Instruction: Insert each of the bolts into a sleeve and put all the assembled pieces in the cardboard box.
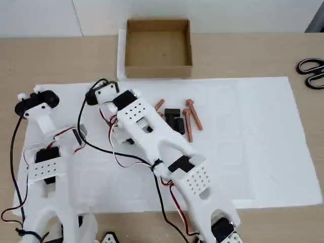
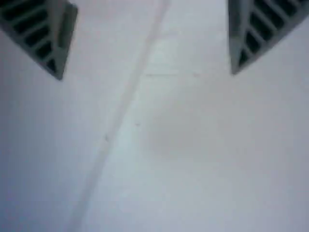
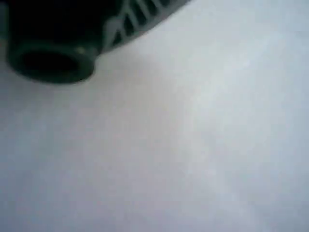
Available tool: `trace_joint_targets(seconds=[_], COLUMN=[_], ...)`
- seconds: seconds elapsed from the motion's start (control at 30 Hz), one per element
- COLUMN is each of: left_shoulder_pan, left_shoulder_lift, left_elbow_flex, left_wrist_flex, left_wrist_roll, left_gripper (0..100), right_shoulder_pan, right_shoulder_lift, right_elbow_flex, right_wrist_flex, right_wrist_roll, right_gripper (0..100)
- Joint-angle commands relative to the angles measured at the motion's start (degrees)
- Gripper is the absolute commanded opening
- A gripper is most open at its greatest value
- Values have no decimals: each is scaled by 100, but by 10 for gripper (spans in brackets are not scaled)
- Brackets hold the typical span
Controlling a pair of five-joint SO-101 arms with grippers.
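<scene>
Three copper bolts and two black sleeves lie in a loose cluster on the white paper, below the open cardboard box. My right gripper is shut on another black sleeve, whose open end faces the camera just above the paper. A ribbed finger sits behind it. The right arm stretches from the front edge toward the cluster's left side. My left gripper is open above bare paper, with its fingers far apart. The left arm stands at the paper's left end.
Scissors lie on the wooden table at the far right. The paper's right third is bare. Black cables trail between the two arms. A crease in the paper runs under the left gripper.
</scene>
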Motion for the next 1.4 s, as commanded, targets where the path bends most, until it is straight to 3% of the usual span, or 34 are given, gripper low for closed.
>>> trace_joint_targets(seconds=[0.0,0.3,0.47,0.63,0.83,1.37], left_shoulder_pan=[9,35,668,1354,1486,1996], left_shoulder_lift=[-193,-185,-185,-176,-44,4105], left_elbow_flex=[-154,-154,-154,-1024,-2378,-5824], left_wrist_flex=[-123,-123,-35,1002,1705,3807], left_wrist_roll=[18,0,-607,-695,-484,-615], left_gripper=[212,212,212,212,212,212], right_shoulder_pan=[163,945,1868,2668,2853,3099], right_shoulder_lift=[-884,-2237,-2721,-2993,-3169,-3152], right_elbow_flex=[-818,-1231,-536,475,1099,1116], right_wrist_flex=[646,1147,1147,1138,1121,1103], right_wrist_roll=[220,378,369,352,378,387], right_gripper=[3,3,3,3,3,3])
